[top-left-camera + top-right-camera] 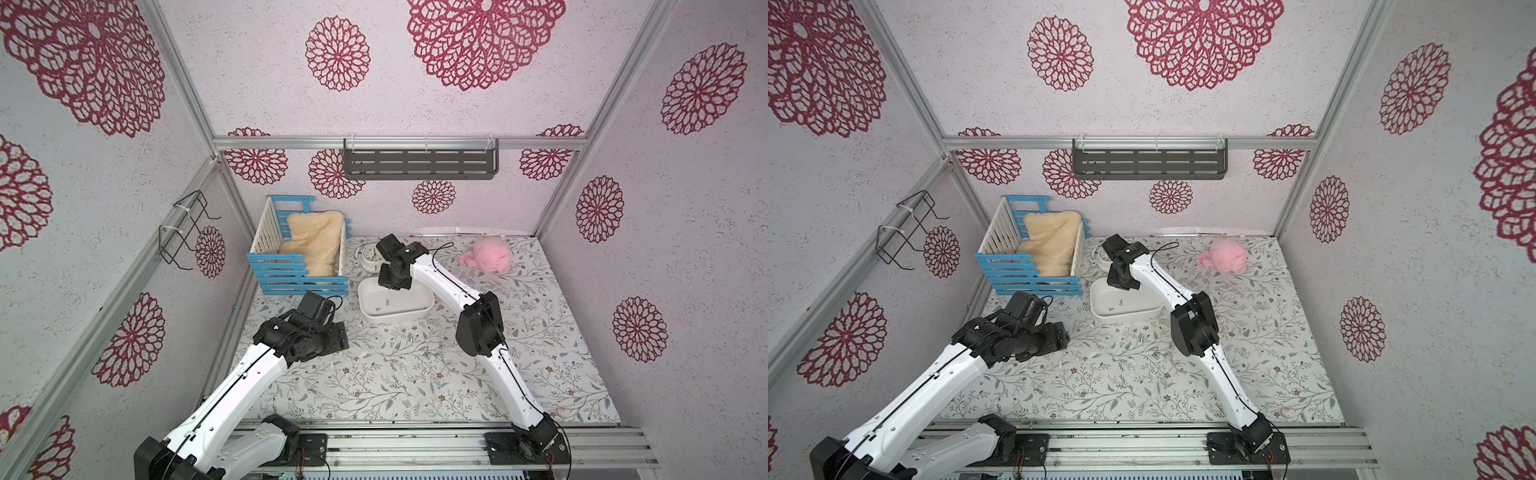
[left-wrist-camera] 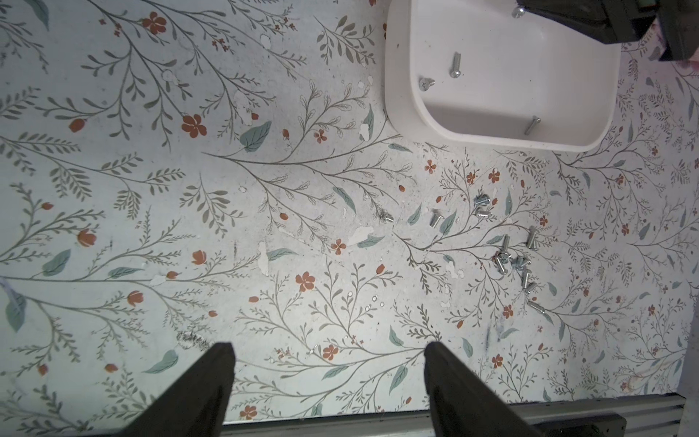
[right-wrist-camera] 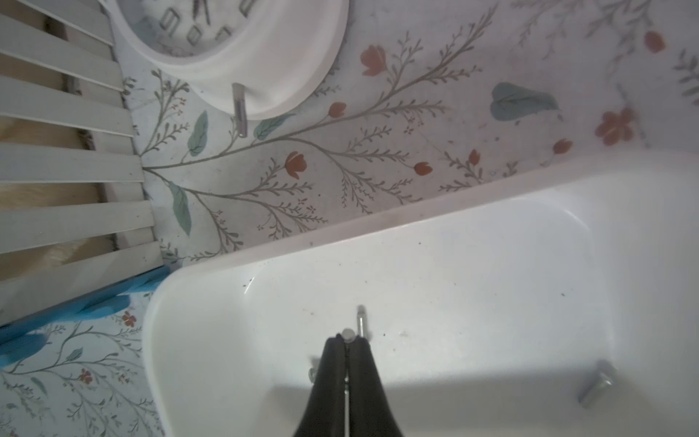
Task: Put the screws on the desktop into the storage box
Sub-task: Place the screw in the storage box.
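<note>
The white storage box sits on the leafy desktop near the crate. My right gripper hangs over the box's inside, shut on a small silver screw whose round head shows at the fingertips. Three screws lie on the box floor. Several loose screws lie scattered on the desktop in front of the box. My left gripper hovers to the left of the box, open, with only bare desktop between its fingers.
A blue-and-white slatted crate holding cream fleece stands at the back left. A round white clock lies right behind the box. A pink plush rests at the back right. A metal rail borders the front.
</note>
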`<state>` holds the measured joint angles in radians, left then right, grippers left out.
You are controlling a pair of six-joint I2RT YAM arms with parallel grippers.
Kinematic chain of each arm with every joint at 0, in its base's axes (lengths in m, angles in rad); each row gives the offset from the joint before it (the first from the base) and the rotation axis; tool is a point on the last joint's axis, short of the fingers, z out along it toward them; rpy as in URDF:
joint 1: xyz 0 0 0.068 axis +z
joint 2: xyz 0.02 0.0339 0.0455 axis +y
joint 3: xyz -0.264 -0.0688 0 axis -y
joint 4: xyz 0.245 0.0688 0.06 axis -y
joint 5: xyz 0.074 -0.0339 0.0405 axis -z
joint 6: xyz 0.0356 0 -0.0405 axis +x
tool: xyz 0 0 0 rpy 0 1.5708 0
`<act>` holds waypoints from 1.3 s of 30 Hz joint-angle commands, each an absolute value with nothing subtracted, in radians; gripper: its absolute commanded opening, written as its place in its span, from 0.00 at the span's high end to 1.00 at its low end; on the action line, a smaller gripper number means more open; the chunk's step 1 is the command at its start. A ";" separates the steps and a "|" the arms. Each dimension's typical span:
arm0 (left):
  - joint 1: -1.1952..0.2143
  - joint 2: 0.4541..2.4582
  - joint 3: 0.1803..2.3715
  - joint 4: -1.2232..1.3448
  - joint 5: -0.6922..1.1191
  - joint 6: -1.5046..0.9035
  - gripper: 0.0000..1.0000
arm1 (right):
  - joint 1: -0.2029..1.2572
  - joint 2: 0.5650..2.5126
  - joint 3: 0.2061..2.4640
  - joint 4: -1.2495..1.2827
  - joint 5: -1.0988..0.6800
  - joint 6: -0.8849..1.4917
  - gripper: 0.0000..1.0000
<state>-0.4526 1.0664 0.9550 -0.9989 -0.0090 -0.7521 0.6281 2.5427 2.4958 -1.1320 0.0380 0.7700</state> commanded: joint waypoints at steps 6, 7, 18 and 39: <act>-0.448 1.095 0.987 -1.021 -0.029 -0.717 0.15 | 0.611 2.596 2.533 -1.185 -0.002 0.759 1.00; -0.447 1.100 0.986 -1.021 -0.031 -0.716 0.15 | 0.609 2.599 2.533 -1.180 -0.006 0.759 1.00; -0.446 1.144 1.008 -1.019 -0.042 -0.696 0.15 | 0.625 2.502 2.533 -1.176 0.002 0.761 0.74; -0.550 1.292 1.089 -1.014 -0.019 -0.680 0.18 | 0.815 1.759 1.709 -0.887 0.206 0.679 0.72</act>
<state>-0.5346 1.2747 1.0641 -1.0111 -0.0391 -0.6819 0.8345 1.8778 1.8301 -1.0378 0.1787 0.6804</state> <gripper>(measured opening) 0.821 0.286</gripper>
